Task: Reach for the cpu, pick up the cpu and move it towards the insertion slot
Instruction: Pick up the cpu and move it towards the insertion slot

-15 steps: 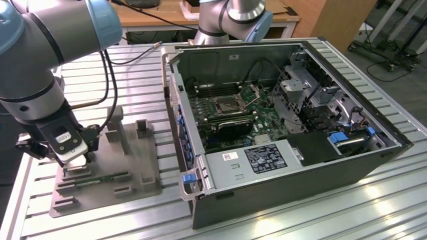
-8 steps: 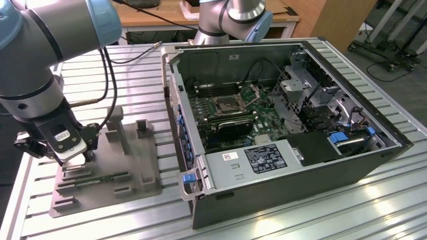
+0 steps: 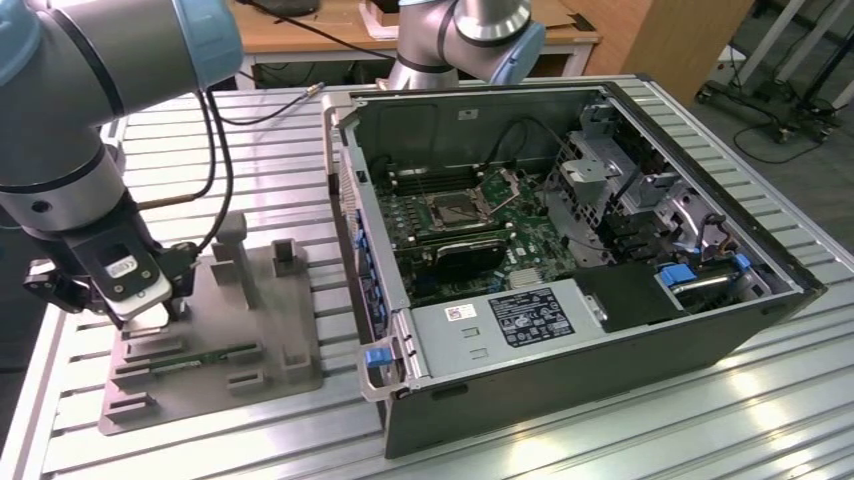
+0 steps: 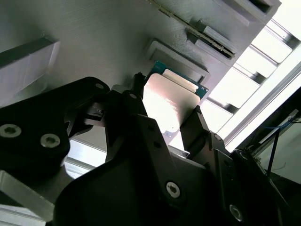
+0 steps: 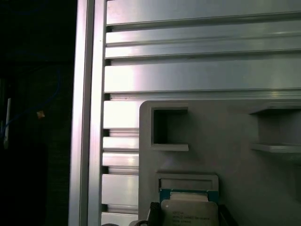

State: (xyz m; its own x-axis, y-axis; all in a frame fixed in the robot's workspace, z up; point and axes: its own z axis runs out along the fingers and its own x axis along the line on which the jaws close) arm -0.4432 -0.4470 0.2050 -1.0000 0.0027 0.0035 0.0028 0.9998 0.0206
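cpu [image 4: 172, 102] lower edge hidden, behind end effector [image 4: 167, 95]

The arm [image 3: 74, 110] comes down steeply, with the wrist [image 3: 80, 215] straight above the fingers [image 4: 134, 108] and the gripper [image 3: 144, 312] pointing downward. In the second wrist view the two black fingers stand closed against opposite edges of the cpu [image 4: 171, 106], one on each side. Its shiny top lies flat between them, just ahead of the gripper's dark, screw-studded body, which sits behind the fingertips.
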